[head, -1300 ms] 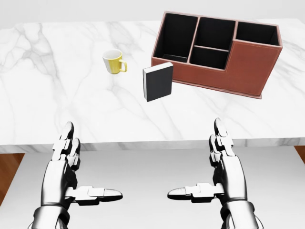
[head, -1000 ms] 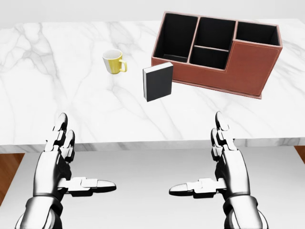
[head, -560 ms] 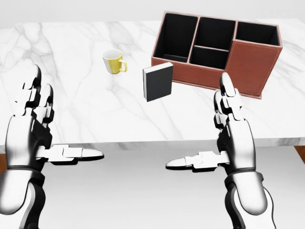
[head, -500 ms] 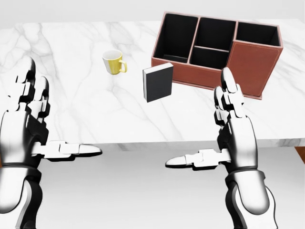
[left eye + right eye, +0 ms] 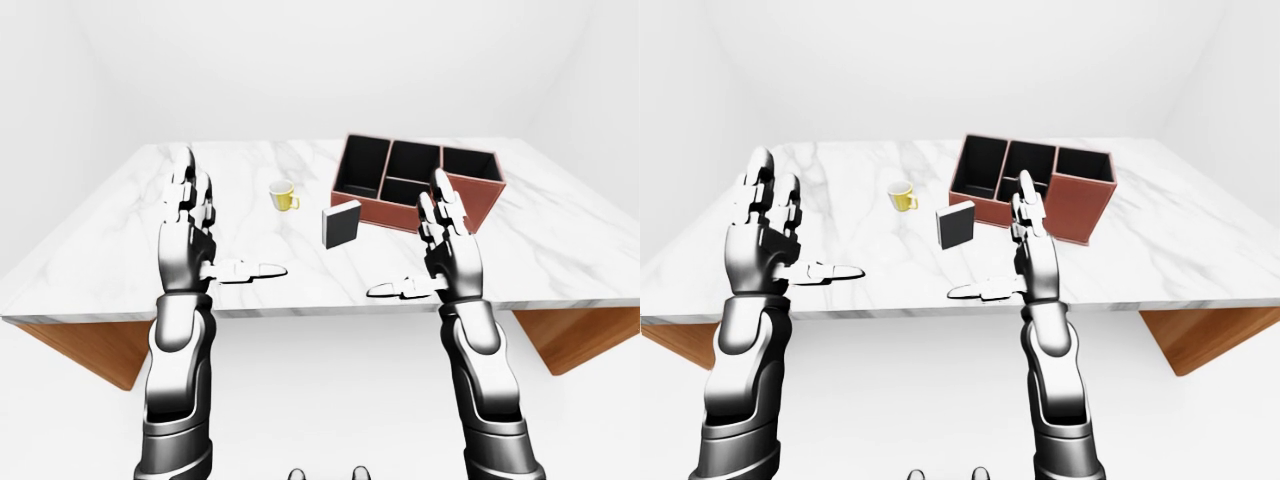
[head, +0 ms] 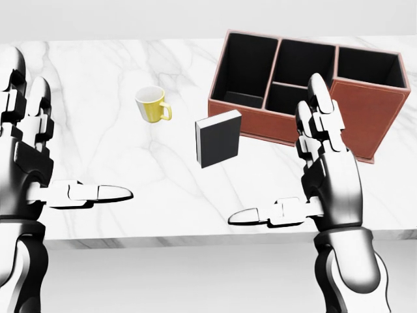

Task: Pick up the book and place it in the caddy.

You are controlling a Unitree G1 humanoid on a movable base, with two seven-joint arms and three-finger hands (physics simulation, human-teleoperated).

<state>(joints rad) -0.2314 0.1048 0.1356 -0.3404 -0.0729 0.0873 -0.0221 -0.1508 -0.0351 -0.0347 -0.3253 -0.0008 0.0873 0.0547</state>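
Observation:
A black book (image 6: 217,138) stands upright on the white marble table (image 6: 130,156), just in front of the caddy's left end. The caddy (image 6: 365,111) is a reddish-brown box with several black open compartments, at the upper right of the head view. My left hand (image 6: 45,163) is open and empty at the left edge, fingers up and thumb pointing right. My right hand (image 6: 306,182) is open and empty, below the caddy and to the right of the book. Neither hand touches the book.
A yellow mug (image 6: 152,105) stands on the table, up and left of the book. The table's near edge (image 6: 195,241) runs along the bottom of the head view. Wooden supports (image 5: 90,350) show under the table in the eye views.

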